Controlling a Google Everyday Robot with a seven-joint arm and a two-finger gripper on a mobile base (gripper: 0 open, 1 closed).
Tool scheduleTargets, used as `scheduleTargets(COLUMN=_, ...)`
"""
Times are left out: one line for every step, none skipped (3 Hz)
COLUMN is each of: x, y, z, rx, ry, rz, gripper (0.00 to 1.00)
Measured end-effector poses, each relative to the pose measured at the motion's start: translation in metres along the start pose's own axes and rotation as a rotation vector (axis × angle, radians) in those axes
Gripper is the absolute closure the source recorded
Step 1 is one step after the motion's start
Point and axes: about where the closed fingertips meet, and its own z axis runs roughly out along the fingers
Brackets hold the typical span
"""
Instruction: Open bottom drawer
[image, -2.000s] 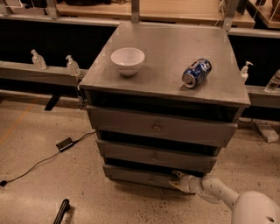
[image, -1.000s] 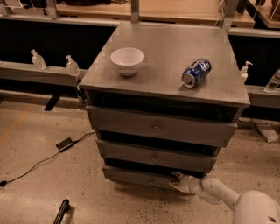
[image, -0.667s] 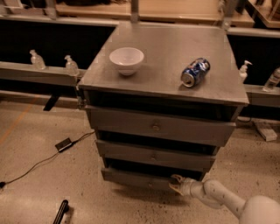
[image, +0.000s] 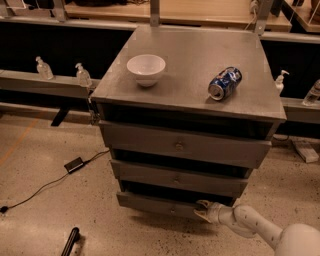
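Note:
The bottom drawer (image: 155, 203) is the narrowest of three grey drawers in a grey cabinet, with a small round knob (image: 172, 211) at its centre. Its front stands a little out from the cabinet, with a dark gap above it. My gripper (image: 202, 210) is low at the right, at the right end of the bottom drawer's front by its top edge, right of the knob. The white arm (image: 250, 222) runs off to the lower right.
A white bowl (image: 146, 68) and a blue can (image: 225, 83) on its side lie on the cabinet top (image: 190, 55). The mid-sized drawer (image: 177, 178) and the wide top drawer (image: 182, 145) sit above. A cable and adapter (image: 74, 164) lie on the floor at left. Bottles stand on the rail behind.
The bottom drawer's front has come a little further out toward the camera, and my gripper has moved with it at its right end. Bowl and can have not moved.

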Motion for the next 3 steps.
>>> scheduleTargets(x=-0.0011, y=0.0013, z=0.0017, rx=-0.003, ry=-0.002, rz=0.000, gripper=0.18)
scheduleTargets(x=-0.0022, y=0.0028, z=0.0035, rx=-0.006, ry=-0.004, rz=0.000, gripper=0.00)
scheduleTargets(x=-0.0024, y=0.0045, z=0.0058, rx=-0.014, ry=0.018, rz=-0.015, gripper=0.00)
